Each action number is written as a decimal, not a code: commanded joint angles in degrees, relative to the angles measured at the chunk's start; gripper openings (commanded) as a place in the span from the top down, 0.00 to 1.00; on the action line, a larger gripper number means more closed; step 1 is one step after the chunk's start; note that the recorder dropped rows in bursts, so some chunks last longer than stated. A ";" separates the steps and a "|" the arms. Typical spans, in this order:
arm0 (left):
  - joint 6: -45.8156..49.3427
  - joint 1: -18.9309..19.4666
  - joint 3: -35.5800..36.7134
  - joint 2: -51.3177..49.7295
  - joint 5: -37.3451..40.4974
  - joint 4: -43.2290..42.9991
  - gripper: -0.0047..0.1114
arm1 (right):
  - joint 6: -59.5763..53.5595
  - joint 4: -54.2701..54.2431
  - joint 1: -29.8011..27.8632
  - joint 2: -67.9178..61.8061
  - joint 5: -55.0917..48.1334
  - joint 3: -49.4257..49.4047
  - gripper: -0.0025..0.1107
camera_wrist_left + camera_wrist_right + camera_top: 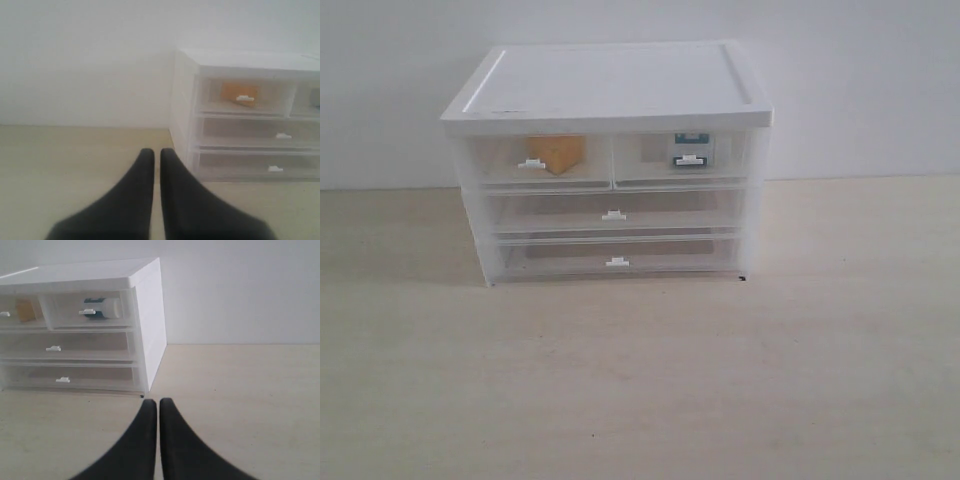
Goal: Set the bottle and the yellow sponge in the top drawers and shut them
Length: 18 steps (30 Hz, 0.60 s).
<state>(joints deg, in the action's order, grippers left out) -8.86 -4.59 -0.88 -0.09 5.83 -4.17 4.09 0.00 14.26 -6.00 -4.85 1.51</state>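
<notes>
Left gripper [157, 151] nearest lens, jaws together, empty, back from cabinet [610, 80]; right gripper [158, 401] likewise. Yellow sponge [560, 150] inside left of top drawers [500, 162], bottle [692, 143] inside right one. Both fronts look flush. Likely only check: nudge any proud front squarely, gently.

The cabinet [610, 85], top drawers [542, 172] shut, blocks the table's [640, 380] back; open surface lies before and beside it.

Bottle [691, 150], yellow sponge [558, 152] blurred behind top drawers [600, 166]; cabinet [250, 59] cropped in wrist views.
</notes>
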 commanded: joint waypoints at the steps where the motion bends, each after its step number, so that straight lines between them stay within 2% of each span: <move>1: 3.28 0.60 0.88 0.09 2.27 3.37 0.92 | 0.06 0.38 0.08 0.11 -0.08 -0.31 0.98; 6: 3.74 4.67 0.88 0.09 6.56 4.17 0.92 | 0.06 0.38 0.08 0.11 -0.08 -0.31 0.98; 8: 6.85 4.67 0.88 0.09 10.41 4.50 0.92 | 0.06 0.38 0.08 0.11 -0.08 -0.31 0.98; 18: 8.86 4.67 0.88 0.09 10.44 6.72 0.92 | 0.06 0.38 0.08 0.11 -0.08 -0.31 0.98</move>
<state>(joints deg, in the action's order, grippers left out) -0.38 0.00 -0.19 -0.09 16.38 1.68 4.11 0.00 14.26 -6.00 -4.85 1.51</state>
